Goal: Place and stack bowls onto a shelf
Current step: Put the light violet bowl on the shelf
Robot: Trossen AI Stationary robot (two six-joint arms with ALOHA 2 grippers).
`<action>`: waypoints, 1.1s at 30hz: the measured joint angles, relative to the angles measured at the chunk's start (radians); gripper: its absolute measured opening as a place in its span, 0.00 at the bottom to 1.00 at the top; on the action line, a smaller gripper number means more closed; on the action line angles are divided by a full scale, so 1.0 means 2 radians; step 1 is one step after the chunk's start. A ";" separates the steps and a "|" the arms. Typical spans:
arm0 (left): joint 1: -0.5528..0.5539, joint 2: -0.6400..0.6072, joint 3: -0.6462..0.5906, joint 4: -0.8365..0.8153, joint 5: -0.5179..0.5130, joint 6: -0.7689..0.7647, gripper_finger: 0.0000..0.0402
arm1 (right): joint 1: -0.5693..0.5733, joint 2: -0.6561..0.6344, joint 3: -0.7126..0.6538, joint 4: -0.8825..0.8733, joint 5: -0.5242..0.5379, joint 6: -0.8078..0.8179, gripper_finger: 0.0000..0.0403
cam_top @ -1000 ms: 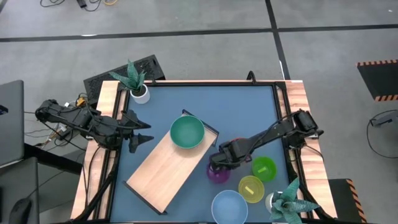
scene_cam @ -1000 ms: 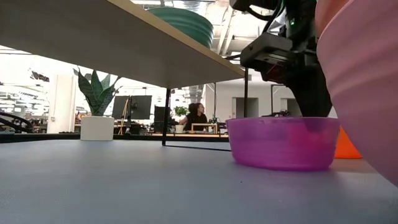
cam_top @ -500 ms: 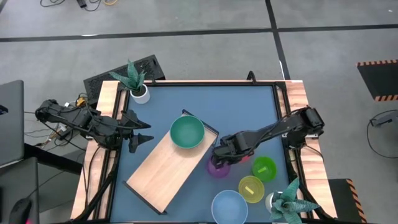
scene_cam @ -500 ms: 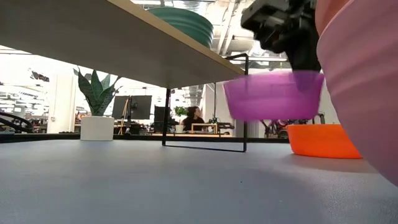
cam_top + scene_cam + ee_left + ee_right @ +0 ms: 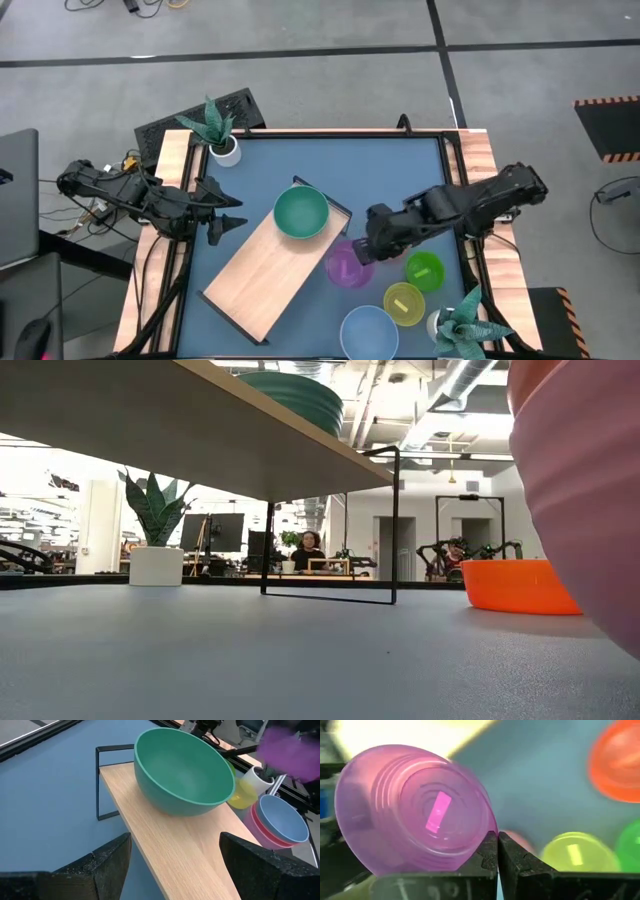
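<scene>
Since the earlier frames your right gripper (image 5: 366, 256) has lifted the purple bowl (image 5: 348, 266) off the table, and in the low view this bowl is no longer seen at all, where one second ago it stood on the blue surface. Now you see, in the right wrist view, the two dark fingers (image 5: 487, 851) pressed together on the rim of the purple bowl (image 5: 415, 810), which is tilted so that its inside faces the camera. In the high view the bowl hangs just beside the corner of the shelf (image 5: 262, 274), near the teal bowl (image 5: 300, 213) that stands on the far end of this board. Your left gripper (image 5: 222, 226) waits at the left edge of the table, and its fingers (image 5: 111, 860) are spread apart, looking at the teal bowl (image 5: 182, 771) on the shelf (image 5: 190, 852). Going outward, a lime bowl (image 5: 424, 270) and a yellow-green bowl (image 5: 403, 303) lie near the right arm, and a blue bowl (image 5: 368, 332) sits at the near edge, nested in a pink one (image 5: 265, 831). An orange bowl (image 5: 515, 584) stands on the table in the low view. Two potted plants (image 5: 217, 128) stand at opposite corners of the table (image 5: 390, 180).
</scene>
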State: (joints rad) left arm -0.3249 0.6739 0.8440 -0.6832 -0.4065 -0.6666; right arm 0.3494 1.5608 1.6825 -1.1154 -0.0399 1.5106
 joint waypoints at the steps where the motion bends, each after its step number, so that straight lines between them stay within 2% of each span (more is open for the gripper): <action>1: 0.000 0.000 0.000 0.000 0.000 0.000 0.71 | 0.000 0.004 0.018 0.005 0.000 -0.001 0.05; 6: 0.000 0.000 0.000 0.000 0.000 -0.004 0.71 | -0.006 0.057 0.107 0.009 -0.004 -0.043 0.05; 12: 0.000 0.000 0.000 0.000 0.003 -0.005 0.71 | -0.019 0.154 0.228 0.006 -0.022 -0.125 0.05; 18: 0.000 0.000 0.000 0.000 0.003 -0.002 0.71 | -0.037 0.231 0.314 0.000 -0.034 -0.188 0.05; 21: 0.000 0.000 0.000 -0.002 0.003 0.000 0.71 | -0.046 0.258 0.336 -0.002 -0.034 -0.205 0.05; 33: 0.000 0.000 0.000 -0.013 0.004 0.000 0.71 | -0.049 0.292 0.334 -0.007 -0.021 -0.197 0.05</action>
State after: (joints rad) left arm -0.3248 0.6743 0.8440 -0.7096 -0.3988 -0.6670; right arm 0.2504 2.1446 2.3496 -1.1290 -0.0828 1.1176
